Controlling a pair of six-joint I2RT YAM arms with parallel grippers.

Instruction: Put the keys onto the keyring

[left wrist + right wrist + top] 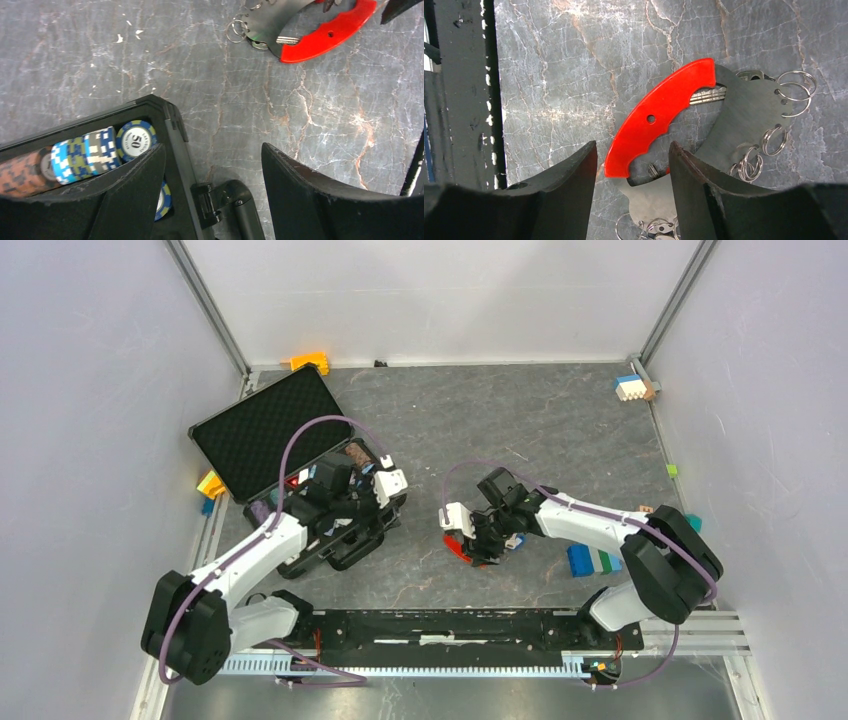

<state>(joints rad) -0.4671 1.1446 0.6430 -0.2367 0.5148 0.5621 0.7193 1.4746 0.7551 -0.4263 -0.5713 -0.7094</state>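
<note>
The keyring [744, 112] lies flat on the table: a curved grey plate with a long red clip [664, 107] and several small metal rings [796, 85]. It also shows as the keyring [280, 22] at the top of the left wrist view, and its red clip [458, 548] is small in the top view. A silver key blade [707, 95] pokes out from under the clip, its head showing past the plate's far edge. My right gripper [633, 145] hovers low over the clip's near end, jaws apart, with that end between them. My left gripper [214, 147] stands open over the black case's corner [175, 125], holding nothing.
The open black case [265, 425] holds poker chips [100, 150], and its handle [240, 200] sits under my left fingers. Blue and green blocks [590, 560] lie right of the right gripper. Orange [310, 362], white-blue [632, 388] and yellow [210, 483] blocks lie along the walls.
</note>
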